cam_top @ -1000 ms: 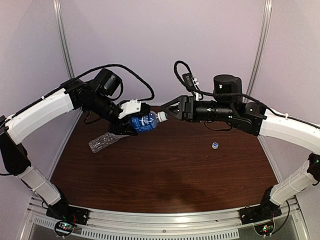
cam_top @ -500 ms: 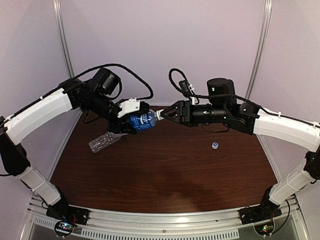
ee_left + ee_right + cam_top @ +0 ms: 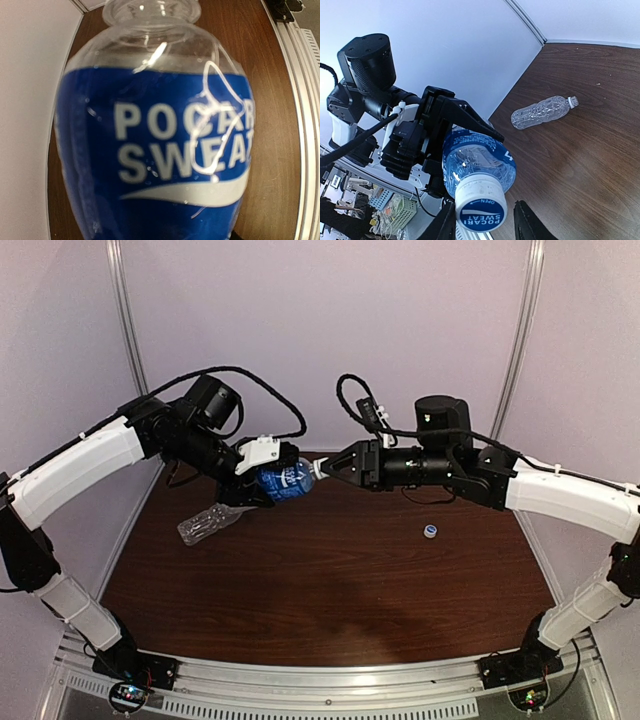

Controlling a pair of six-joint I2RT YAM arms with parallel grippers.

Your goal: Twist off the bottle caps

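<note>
Left gripper clamping labelled bottle; right gripper flanking cap, cannot tell if clamped; off-centre pinch risking slipping, soft bottle twisting along.

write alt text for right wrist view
A white round plastic cap on a clear blue-labelled plastic bottle faces the camera between the right hand's fingers. The left hand holds the bottle; an unlabelled clear plastic bottle lies on the brown table.

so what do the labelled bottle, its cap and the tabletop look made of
Labelled bottle: thin clear plastic, glossy, see-through above a blue printed film label, with bright glints.
Cap: opaque white plastic, smooth, blue print on top.
Tabletop: dark wood grain, semi-gloss; real wood or laminate, can't tell.
</note>
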